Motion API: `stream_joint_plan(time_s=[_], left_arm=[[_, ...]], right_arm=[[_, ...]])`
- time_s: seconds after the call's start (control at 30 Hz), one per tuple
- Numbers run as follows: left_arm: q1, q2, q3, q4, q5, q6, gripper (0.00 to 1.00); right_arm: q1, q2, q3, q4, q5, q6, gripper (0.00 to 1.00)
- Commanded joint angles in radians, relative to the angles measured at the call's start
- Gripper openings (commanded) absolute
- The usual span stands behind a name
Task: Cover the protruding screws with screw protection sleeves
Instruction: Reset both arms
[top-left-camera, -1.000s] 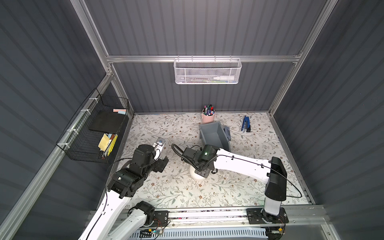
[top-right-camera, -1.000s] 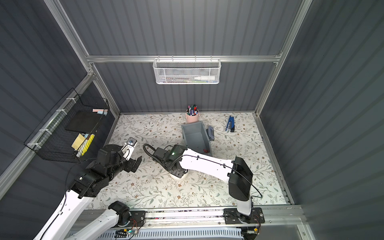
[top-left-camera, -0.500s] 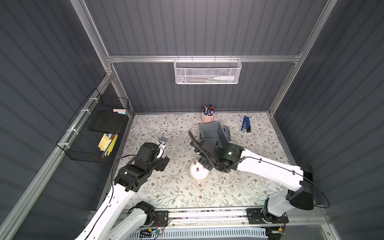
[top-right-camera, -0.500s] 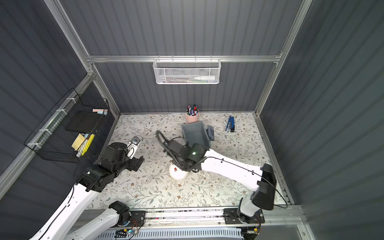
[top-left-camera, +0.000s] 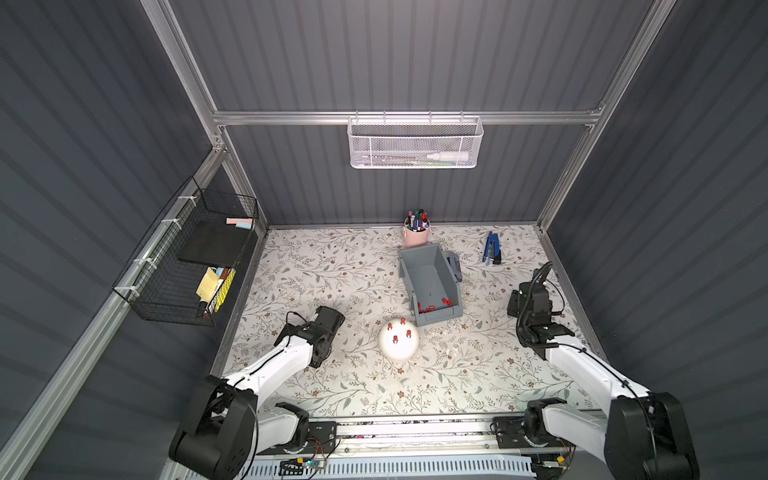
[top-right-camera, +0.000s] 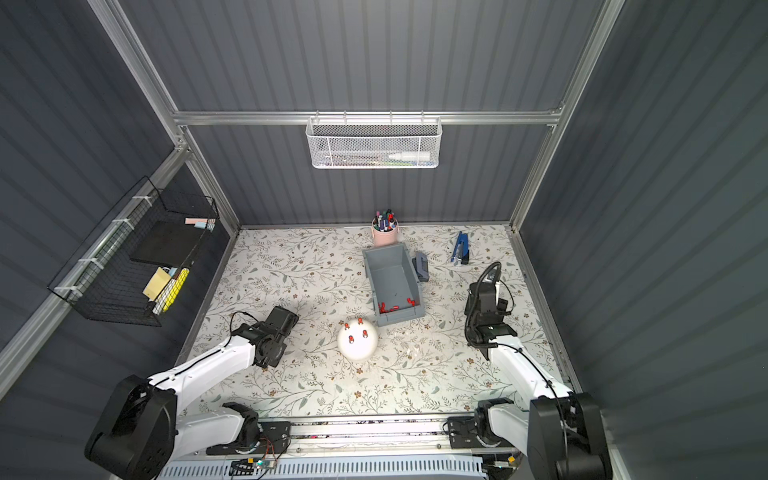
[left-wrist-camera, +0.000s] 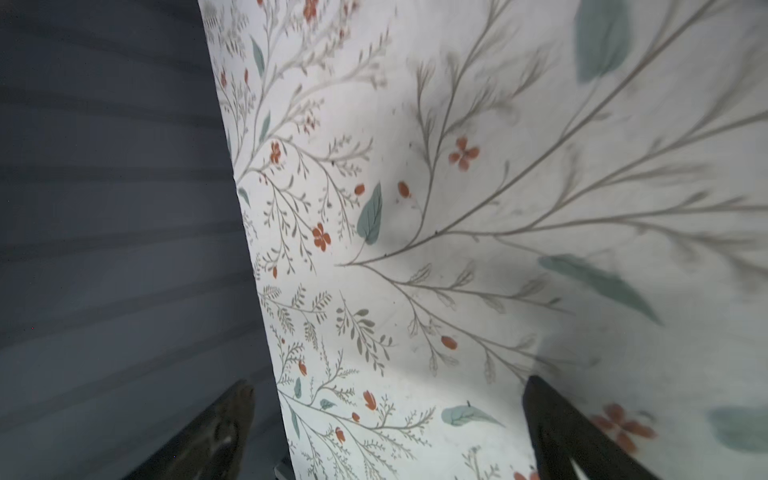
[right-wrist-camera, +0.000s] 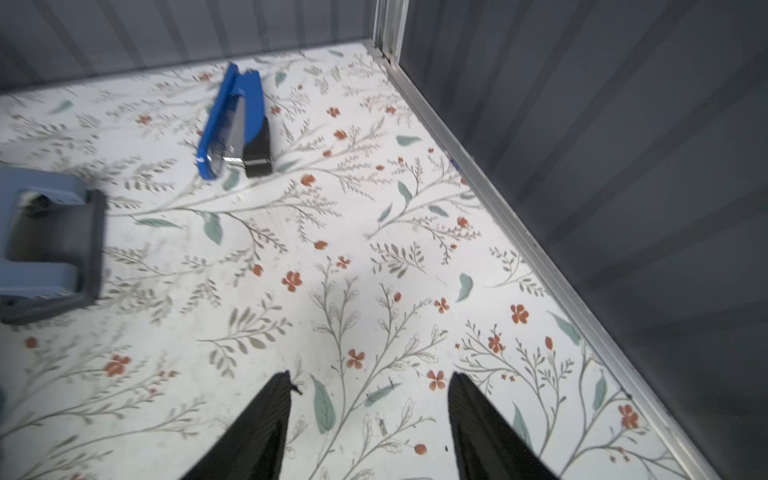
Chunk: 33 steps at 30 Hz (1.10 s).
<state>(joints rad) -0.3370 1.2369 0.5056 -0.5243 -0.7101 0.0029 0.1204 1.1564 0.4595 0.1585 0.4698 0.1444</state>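
1. Right arm has pulled back to the right edge of the desk (top-left-camera: 332, 266). A second ago it was bent over the white dome (top-left-camera: 398, 353), and half a second ago it was lifting off toward the grey bin (top-left-camera: 430, 270).
2. Right claw (right-wrist-camera: 370, 382): the wrist view shows the fingers apart, partly spread, with nothing between them. It was near shut a second ago, so it has let go. It hangs over bare floral desk, with the blue stapler (right-wrist-camera: 232, 120) ahead of it.
3. Left claw (left-wrist-camera: 388, 388): spread wide and empty, over the desk's left edge. The left arm has also drawn back a little, and it is well apart from the dome.
4. Dome now stands uncovered in both top views, just beside the bin's near end. Four red screw protection sleeves (top-left-camera: 402, 320) sit upright on it.
5. Protruding screws (top-left-camera: 395, 342): only a dark stub shows under each cap. No bare stud visible.
6. Spare sleeves lie loose in the near end of the bin.
7. Judgement: the last cap looks placed and released. With all four covered and both arms clear, the task reads as done. How deep the caps are seated is too small to tell.
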Motion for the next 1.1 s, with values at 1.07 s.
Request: stream_joint_plan(time_s=[1.07], left_arm=[[0.288,0.271,-0.19,0.664,0.486,-0.032,1.0]], right_arm=[[-0.133,0.364,-0.014,0.582,-0.452,-0.115,0.99]])
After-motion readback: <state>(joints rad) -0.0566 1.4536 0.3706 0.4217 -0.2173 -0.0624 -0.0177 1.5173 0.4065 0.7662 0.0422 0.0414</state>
